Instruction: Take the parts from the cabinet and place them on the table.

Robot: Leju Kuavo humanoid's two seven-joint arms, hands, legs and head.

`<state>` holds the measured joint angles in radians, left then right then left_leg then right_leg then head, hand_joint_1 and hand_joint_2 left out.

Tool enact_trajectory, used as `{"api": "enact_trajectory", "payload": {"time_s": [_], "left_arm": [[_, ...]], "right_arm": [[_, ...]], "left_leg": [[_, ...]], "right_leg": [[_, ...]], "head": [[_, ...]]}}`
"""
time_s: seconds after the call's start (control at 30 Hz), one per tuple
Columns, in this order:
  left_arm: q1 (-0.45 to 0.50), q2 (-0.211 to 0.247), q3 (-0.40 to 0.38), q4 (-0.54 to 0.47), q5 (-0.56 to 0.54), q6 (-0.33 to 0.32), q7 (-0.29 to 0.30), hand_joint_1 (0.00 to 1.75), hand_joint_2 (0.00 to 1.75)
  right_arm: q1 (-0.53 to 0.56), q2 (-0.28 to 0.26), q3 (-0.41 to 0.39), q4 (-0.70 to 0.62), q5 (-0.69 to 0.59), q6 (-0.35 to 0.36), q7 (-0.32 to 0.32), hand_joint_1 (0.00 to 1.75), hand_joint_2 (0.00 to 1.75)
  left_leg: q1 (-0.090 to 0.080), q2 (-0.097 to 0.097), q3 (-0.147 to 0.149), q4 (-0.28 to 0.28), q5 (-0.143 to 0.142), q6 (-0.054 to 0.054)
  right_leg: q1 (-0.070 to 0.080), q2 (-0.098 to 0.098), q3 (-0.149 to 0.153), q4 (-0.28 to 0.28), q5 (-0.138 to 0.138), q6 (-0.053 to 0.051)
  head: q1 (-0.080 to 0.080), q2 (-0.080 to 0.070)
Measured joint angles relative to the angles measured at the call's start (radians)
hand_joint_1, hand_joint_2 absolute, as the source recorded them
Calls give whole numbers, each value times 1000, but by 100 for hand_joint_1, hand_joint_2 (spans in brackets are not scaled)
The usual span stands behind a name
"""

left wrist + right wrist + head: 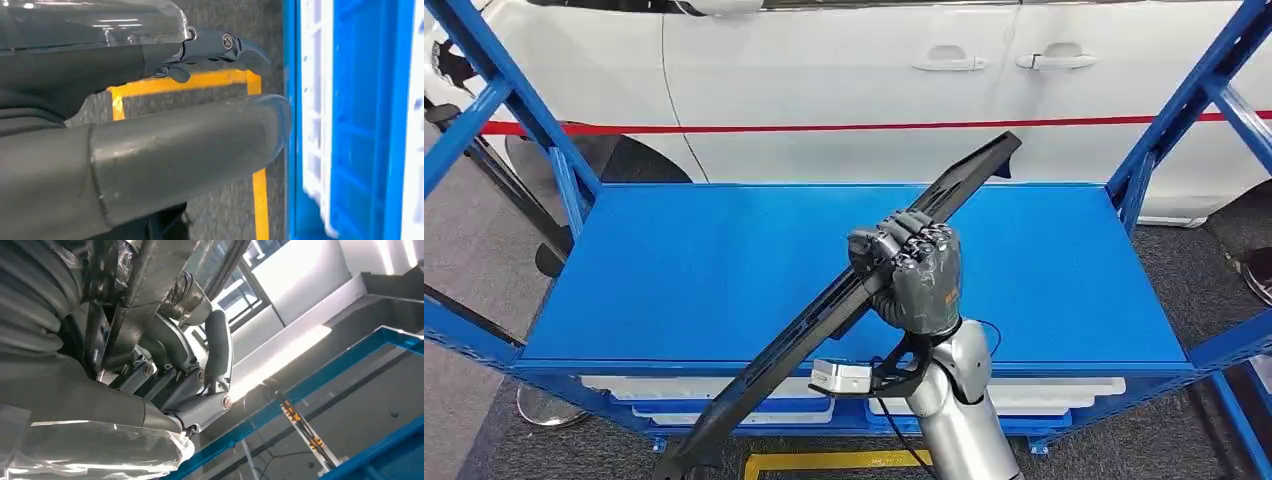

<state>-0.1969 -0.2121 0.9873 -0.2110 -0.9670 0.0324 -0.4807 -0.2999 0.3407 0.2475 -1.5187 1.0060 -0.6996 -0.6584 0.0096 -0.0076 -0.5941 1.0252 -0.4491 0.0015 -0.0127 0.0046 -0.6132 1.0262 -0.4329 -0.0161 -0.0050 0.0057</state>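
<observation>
Bare blue shelf [724,270]

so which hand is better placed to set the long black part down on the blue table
The right hand. It already grips the long black plastic trim part, held tilted above the blue table top. The left hand hangs low beside the frame, over grey floor with yellow tape, holding nothing.

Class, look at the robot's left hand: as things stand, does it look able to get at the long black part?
Probably not without moving first. The left hand hangs low over grey floor beside the rack, while the right hand grips the long black part above the blue shelf.
</observation>
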Motion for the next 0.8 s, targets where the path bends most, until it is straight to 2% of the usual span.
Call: {"api": "enact_trajectory", "payload": {"time_s": [0.23, 0.27, 0.3, 0.33, 0.37, 0.4, 0.43, 0.47, 0.5, 0.53, 0.57, 0.63, 0.67, 0.7, 0.73, 0.8], "left_arm": [[1, 0, 0, 0, 0, 1, 0, 0, 0], [4, 0, 0, 0, -1, 6, 7, 0, 0], [6, 0, 0, 0, -2, 7, 9, 0, 0], [18, 0, 0, 0, 0, 8, 13, 0, 0], [31, 0, 0, 0, 4, 15, 23, 0, 0], [31, 1, 0, 0, 10, 38, 80, 0, 0], [37, 1, 1, 0, 10, 37, 105, 0, 0], [40, 1, 1, 0, 12, 32, 110, 0, 0], [42, -2, 2, 0, 12, 31, 113, 0, 0], [43, -3, 2, 0, 12, 30, 114, 0, 0], [42, -3, 2, 0, 11, 29, 114, 0, 0], [44, -4, 2, 0, 15, 28, 116, 0, 0], [46, -4, 2, 0, 18, 28, 118, 0, 0], [48, -4, 2, 0, 23, 28, 119, 0, 0], [49, -5, 2, 0, 24, 26, 119, 0, 0], [49, -9, 2, 0, 24, 24, 119, 0, 0]], "right_arm": [[1, 0, 2, 0, 0, 0, 0, 175, 175], [2, 0, 13, 0, -2, 0, 0, 175, 175], [4, 0, 21, 1, -2, 0, 1, 175, 175], [18, -5, 38, 1, -5, 0, 1, 175, 175], [40, -11, 55, 6, -15, 0, 1, 175, 175], [47, -14, 83, 7, -69, 0, 8, 175, 175], [59, -21, 111, 9, -107, 0, 23, 175, 175], [67, -25, 127, 9, -129, 0, 35, 175, 175], [72, -29, 144, 8, -149, 0, 43, 175, 175], [77, -34, 157, 8, -161, 0, 47, 175, 175], [80, -37, 169, 8, -168, 0, 50, 175, 175], [92, -43, 186, 9, -192, 0, 63, 175, 175], [99, -47, 198, 11, -205, 0, 69, 175, 175], [107, -52, 215, 15, -217, 0, 79, 175, 175], [112, -55, 228, 16, -223, 0, 81, 175, 175], [117, -60, 260, 23, -253, 1, 95, 175, 175]], "left_leg": [[2, 1, 1, 6, -3, -2], [1, 2, -21, 57, -39, -9], [3, 2, -45, 107, -68, -12], [4, 2, -116, 254, -128, -18], [4, 2, -110, 232, -76, -20], [-3, 2, 4, -3, 5, -1], [-6, 0, 1, -1, 9, 10], [-8, 0, 1, -2, 11, 15], [4, 2, 5, -18, 22, 28], [3, 2, 7, -22, 25, 32], [3, 4, 4, -23, 28, 39], [2, 5, -2, -21, 29, 41], [1, 5, -4, -20, 30, 42], [1, 5, -7, -18, 31, 41], [1, 5, -9, -15, 32, 40], [1, 4, -13, -7, 32, 37]], "right_leg": [[0, -1, 1, -1, 0, -1], [0, -2, 4, -3, -1, -7], [0, -4, 3, -3, -1, -10], [2, -5, 3, -3, -3, -13], [2, -4, 4, 0, -4, -12], [9, -3, 3, 9, -11, 1], [6, -3, 4, 6, -6, 12], [5, -3, 5, 2, -4, 17], [10, -3, 3, 5, -8, 24], [7, -3, -3, 23, -26, 28], [5, -3, -26, 75, -67, 32], [3, -3, -94, 232, -148, 38], [2, -4, -118, 288, -166, 40], [1, -4, -120, 301, -159, 41], [0, -4, -99, 267, -134, 40], [-1, -4, -4, 106, -59, 34]], "head": [[0, 0], [-1, 0], [0, 0], [0, 0], [-1, 0], [-1, 0], [0, 0], [0, 0], [-1, 0], [0, 0], [0, 0], [0, 0], [0, 0], [0, 0], [0, 0], [0, 0]]}}
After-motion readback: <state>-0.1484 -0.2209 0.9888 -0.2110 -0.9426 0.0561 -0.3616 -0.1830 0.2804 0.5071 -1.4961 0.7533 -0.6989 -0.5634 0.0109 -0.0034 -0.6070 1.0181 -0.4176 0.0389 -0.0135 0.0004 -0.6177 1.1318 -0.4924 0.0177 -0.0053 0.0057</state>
